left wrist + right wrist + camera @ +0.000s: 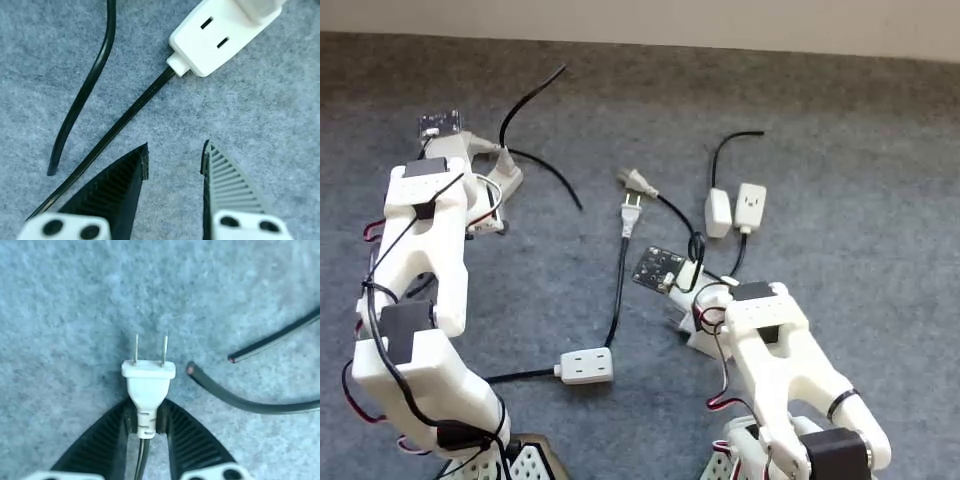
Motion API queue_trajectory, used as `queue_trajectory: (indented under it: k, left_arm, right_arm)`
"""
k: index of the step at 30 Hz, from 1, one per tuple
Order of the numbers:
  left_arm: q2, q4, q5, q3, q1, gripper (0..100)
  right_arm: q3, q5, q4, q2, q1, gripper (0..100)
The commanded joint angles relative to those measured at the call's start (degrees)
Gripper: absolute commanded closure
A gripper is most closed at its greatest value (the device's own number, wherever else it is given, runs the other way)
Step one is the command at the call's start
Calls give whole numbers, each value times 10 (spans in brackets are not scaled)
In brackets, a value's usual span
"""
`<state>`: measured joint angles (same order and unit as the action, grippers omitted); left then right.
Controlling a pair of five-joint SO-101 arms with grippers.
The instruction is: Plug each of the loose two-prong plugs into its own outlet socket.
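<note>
My right gripper (pixel 147 409) is shut on the neck of a white two-prong plug (pixel 148 380). Its prongs point away over the grey carpet, clear of any socket. My left gripper (pixel 176 150) stands open just above the carpet. A white outlet socket (pixel 215 37) lies a short way beyond its fingertips, slots showing. That socket's black cord (pixel 125 120) runs back past the black finger. In the high view two loose plugs (pixel 638 182) (pixel 630 213) lie mid-table, and white sockets lie at the front (pixel 586 366) and right (pixel 719 211) (pixel 751 203).
Two cut black cable ends (pixel 232 359) (pixel 191 369) lie beside the held plug. Another black cable (pixel 85 90) curves past the open left gripper. One arm (pixel 425 230) stands at the table's left and another (pixel 770 340) at the front right.
</note>
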<state>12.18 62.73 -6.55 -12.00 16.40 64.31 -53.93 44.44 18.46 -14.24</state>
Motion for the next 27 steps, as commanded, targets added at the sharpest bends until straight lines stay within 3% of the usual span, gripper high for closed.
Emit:
queue_trajectory:
  k: [1, 3, 11, 18, 23, 27]
  left_arm:
    - [-9, -3, 82, 7, -37, 807]
    - [-9, 6, 127, 25, -69, 807]
    - [-9, 193, 164, 272, -141, 807]
    - [-11, 328, 213, 429, -190, 806]
    - [-77, 323, 238, 436, -204, 806]
    - [-159, 316, 256, 420, -175, 806]
  right_arm:
    - [-29, 59, 25, 24, 18, 991]
    - [-50, 93, 54, 65, 3, 991]
    - [-82, 292, 122, 292, -159, 991]
    - [-86, 361, 120, 376, -221, 991]
    - [-54, 382, 65, 369, -251, 991]
    - [-22, 385, 26, 339, -258, 991]
